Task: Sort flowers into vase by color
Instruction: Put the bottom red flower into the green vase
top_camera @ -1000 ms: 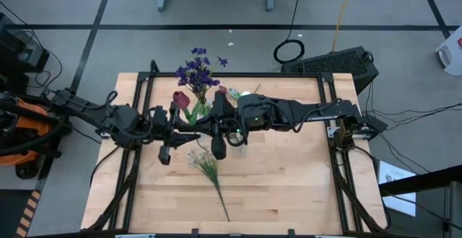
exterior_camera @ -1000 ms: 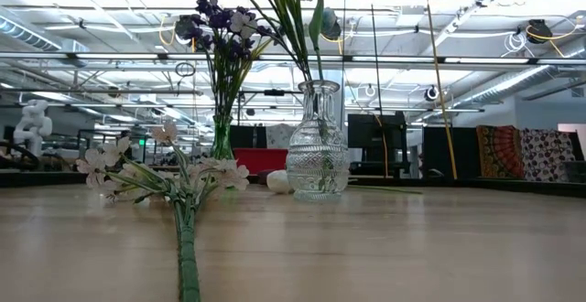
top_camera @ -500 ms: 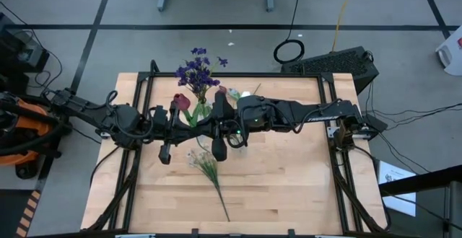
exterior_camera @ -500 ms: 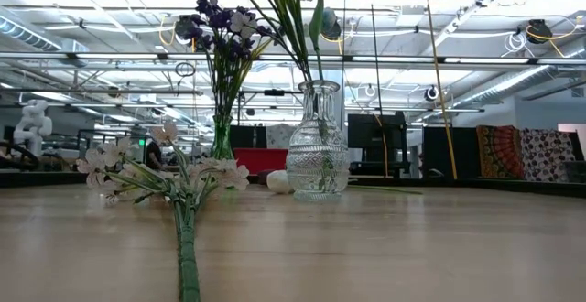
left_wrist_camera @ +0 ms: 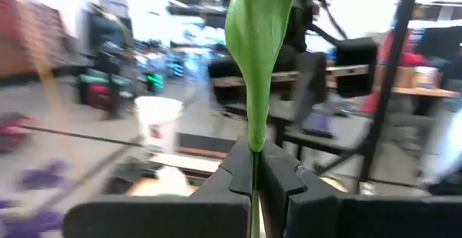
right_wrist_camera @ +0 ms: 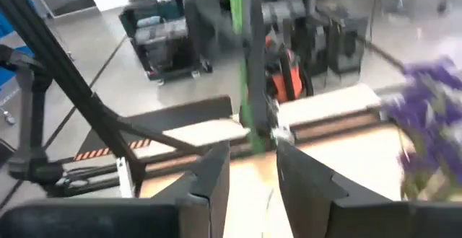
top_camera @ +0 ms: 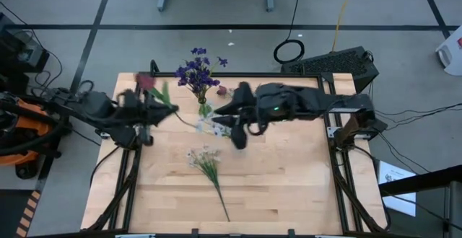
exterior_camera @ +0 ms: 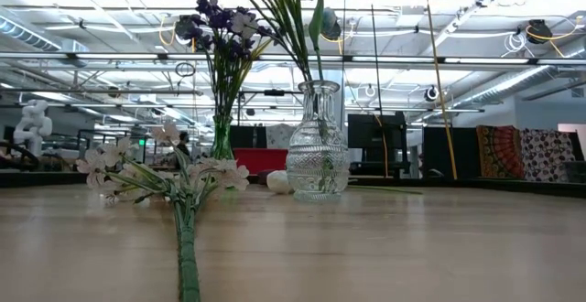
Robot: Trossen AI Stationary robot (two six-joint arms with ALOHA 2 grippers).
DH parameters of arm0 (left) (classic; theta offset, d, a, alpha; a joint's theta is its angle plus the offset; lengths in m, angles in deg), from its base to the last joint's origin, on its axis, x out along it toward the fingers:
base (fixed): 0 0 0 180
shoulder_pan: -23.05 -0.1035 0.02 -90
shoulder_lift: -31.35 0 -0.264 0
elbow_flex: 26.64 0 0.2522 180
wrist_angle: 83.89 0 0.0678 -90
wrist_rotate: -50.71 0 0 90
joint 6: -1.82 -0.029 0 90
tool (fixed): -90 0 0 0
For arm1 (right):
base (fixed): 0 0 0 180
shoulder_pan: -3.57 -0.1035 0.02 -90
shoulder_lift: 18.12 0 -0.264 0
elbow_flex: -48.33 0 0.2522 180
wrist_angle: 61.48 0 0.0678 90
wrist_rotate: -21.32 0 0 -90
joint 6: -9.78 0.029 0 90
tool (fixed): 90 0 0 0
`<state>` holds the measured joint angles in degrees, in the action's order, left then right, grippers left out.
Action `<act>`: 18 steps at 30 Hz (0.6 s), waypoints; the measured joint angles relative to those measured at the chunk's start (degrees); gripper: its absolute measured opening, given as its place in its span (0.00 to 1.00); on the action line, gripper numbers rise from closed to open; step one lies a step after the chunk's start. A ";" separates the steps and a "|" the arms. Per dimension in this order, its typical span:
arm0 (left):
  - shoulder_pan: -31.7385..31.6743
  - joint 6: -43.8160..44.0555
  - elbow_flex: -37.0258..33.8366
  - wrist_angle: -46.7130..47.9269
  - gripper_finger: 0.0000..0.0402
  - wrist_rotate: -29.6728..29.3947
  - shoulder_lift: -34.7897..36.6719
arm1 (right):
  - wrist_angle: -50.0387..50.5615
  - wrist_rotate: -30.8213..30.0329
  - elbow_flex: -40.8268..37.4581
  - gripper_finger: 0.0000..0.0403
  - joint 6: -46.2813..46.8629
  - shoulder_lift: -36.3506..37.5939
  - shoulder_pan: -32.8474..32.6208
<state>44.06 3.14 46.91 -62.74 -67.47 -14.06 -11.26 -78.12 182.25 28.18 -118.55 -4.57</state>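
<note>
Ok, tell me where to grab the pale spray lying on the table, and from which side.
Take the pale spray by its bare green stem, partway between blossoms and cut end. Come straight down from above, end effector fingers across the stem: it lies flat on the table, thin and straight there, while the blossom end is bushy.

Flowers, vases and both arms across the far half of the table.

The two vases (top_camera: 205,109) (exterior_camera: 317,146) stand mid-table toward the far edge, the narrower one farther back. Left of them the left gripper (top_camera: 148,109) grips a tulip (top_camera: 146,81); right of them hangs the right gripper (top_camera: 232,126). A blossom spray (top_camera: 208,167) lies on the table (top_camera: 289,187) nearer, centre.
</note>
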 joint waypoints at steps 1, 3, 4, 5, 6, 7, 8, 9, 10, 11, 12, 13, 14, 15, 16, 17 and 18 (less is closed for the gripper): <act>0.00 -0.98 0.02 0.92 0.01 -2.00 1.24 | 1.73 0.01 0.00 0.26 1.53 1.04 -0.02; -0.02 -2.33 0.03 3.47 0.01 -5.65 3.32 | 5.17 -0.25 0.00 0.25 3.65 2.97 -0.12; -0.05 -2.85 0.03 4.64 0.01 -7.49 4.18 | 6.83 -1.05 0.00 0.24 4.55 3.87 -0.44; -0.06 -3.35 0.04 5.79 0.01 -9.28 4.99 | 8.86 -2.14 0.00 0.23 5.41 4.76 -0.79; -0.07 -3.47 0.04 7.07 0.01 -11.02 5.69 | 11.09 -3.33 0.00 0.22 6.37 5.52 -1.15; -0.04 -3.47 0.04 8.23 0.01 -12.50 6.34 | 13.43 -4.50 0.00 0.21 7.55 6.32 -1.46; -0.07 -3.35 0.04 9.49 0.01 -13.90 7.00 | 16.01 -5.51 0.00 0.20 9.00 7.03 -1.81; -0.07 -3.33 0.04 10.67 0.01 -15.11 7.41 | 18.70 -6.46 0.00 0.18 10.53 7.74 -2.07; -0.07 -3.35 0.04 11.51 0.01 -16.03 7.70 | 21.44 -7.54 0.00 0.16 12.04 8.48 -2.41; -0.07 -3.36 0.04 12.47 0.01 -16.87 7.90 | 24.16 -8.86 0.00 0.14 13.65 9.06 -2.81; -0.07 -3.35 0.04 13.52 0.01 -17.75 7.92 | 27.03 -10.46 0.00 0.12 15.33 9.48 -3.26; -0.07 -3.34 0.04 14.41 0.01 -19.06 7.90 | 29.99 -12.20 0.01 0.10 17.13 9.73 -3.70; -0.07 -3.26 -0.08 15.16 0.01 -20.71 7.83 | 33.13 -13.90 0.01 0.07 19.12 9.95 -4.26; -0.07 -3.09 -0.55 15.60 0.01 -22.45 7.72 | 36.47 -15.58 0.00 0.05 21.25 10.00 -4.92; -0.07 -2.46 -1.29 15.91 0.01 -24.13 7.64 | 39.76 -17.55 0.00 0.03 23.42 9.89 -5.56; -0.07 -1.31 -2.22 15.97 0.01 -25.50 7.53 | 42.77 -19.67 0.00 0.01 25.88 9.73 -6.24; -0.13 0.44 -3.09 16.00 0.01 -26.42 7.49 | 45.98 -21.70 -0.01 0.01 28.41 9.55 -7.06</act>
<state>43.93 3.58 43.83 -46.74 -93.89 -6.58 34.72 -99.81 182.24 56.59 -108.99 -11.63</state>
